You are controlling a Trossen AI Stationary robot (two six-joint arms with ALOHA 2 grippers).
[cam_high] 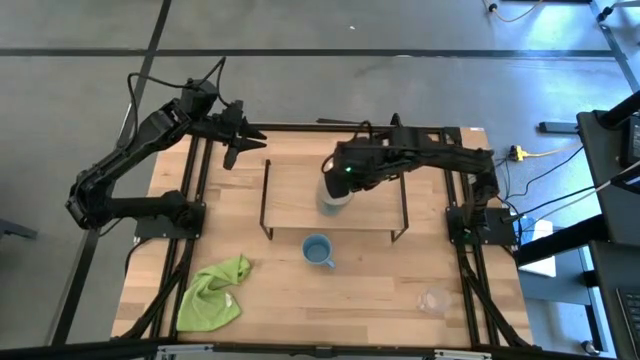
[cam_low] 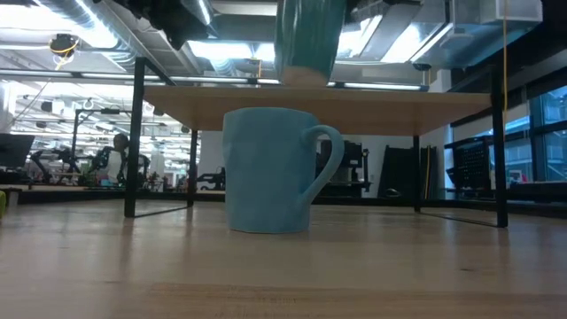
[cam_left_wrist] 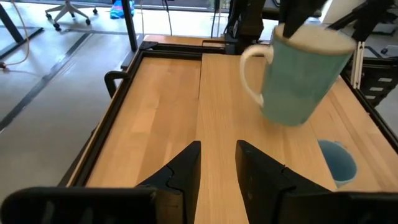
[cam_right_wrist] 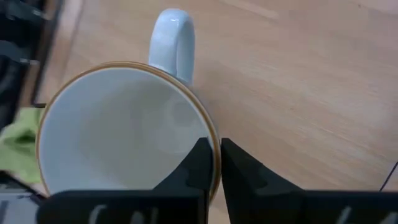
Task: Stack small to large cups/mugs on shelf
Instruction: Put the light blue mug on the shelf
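Pinching the rim of the teal-green mug (cam_right_wrist: pixel 124 134) between my right gripper (cam_right_wrist: pixel 214 165) fingers, one inside the wall and one outside, I have it hanging over the shelf (cam_high: pixel 300 175), towards the board's right side, not resting on it as far as I can judge: from table height its base shows above the wooden edge, and my left wrist camera shows it tilted with the handle turned towards my left arm. My left gripper (cam_high: pixel 232 152) waits beyond the shelf's left end, near the table's back corner, fingers a narrow gap apart and holding nothing. The light-blue mug (cam_high: pixel 318 250) stands upright on the tabletop (cam_high: pixel 350 300) just in front of the shelf, and the small clear glass cup (cam_high: pixel 435 299) sits well apart near the front right edge, with the green cloth (cam_high: pixel 212 293) at the front left. My worry is the grip: a pinch on one side of the rim lets the mug swing, and if I let go while it leans it could land on its edge, rock, and roll off the board onto the blue mug below. Setting it too near the front edge would carry the same risk once the other cups go inside.
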